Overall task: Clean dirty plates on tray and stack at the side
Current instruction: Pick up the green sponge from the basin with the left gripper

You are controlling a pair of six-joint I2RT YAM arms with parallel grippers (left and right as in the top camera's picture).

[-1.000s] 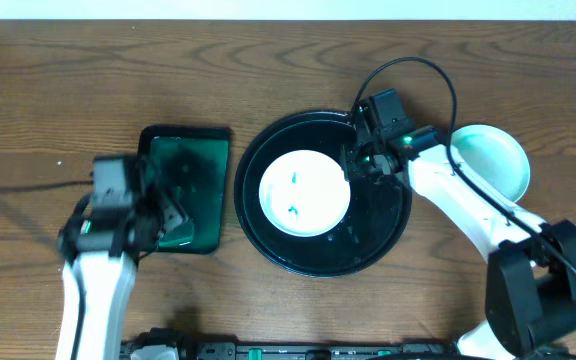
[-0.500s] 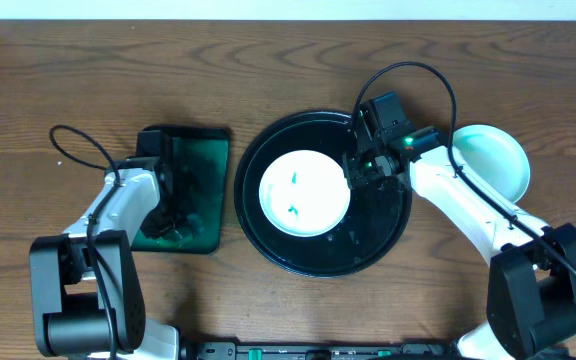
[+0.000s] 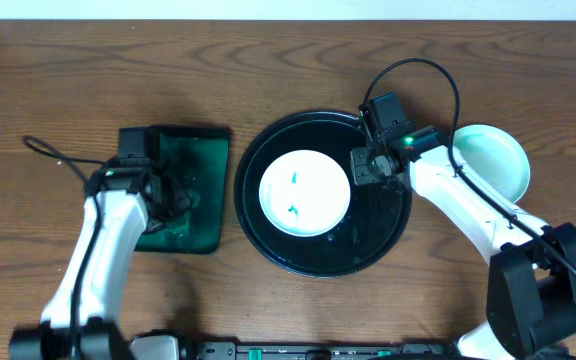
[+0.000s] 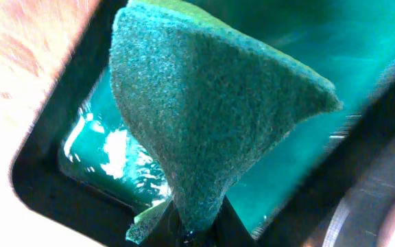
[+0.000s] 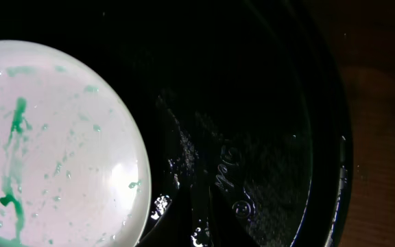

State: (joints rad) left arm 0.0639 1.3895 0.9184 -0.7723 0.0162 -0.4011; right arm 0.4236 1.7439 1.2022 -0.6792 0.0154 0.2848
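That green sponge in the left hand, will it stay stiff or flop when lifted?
Probably floppy: the sponge curls into a cone where the left hand pinches it. Its coarse surface looks grippy, so slipping seems unlikely. The green tray beneath glistens wet, so it may drip.

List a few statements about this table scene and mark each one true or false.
1. A plate with teal streaks lies on the black tray. True.
2. The left gripper is empty. False: it pinches a green sponge over the green tray.
3. A pale mint plate sits on the table, to the right of the black tray. True.
4. Two plates lie on the black tray. False: only one does.
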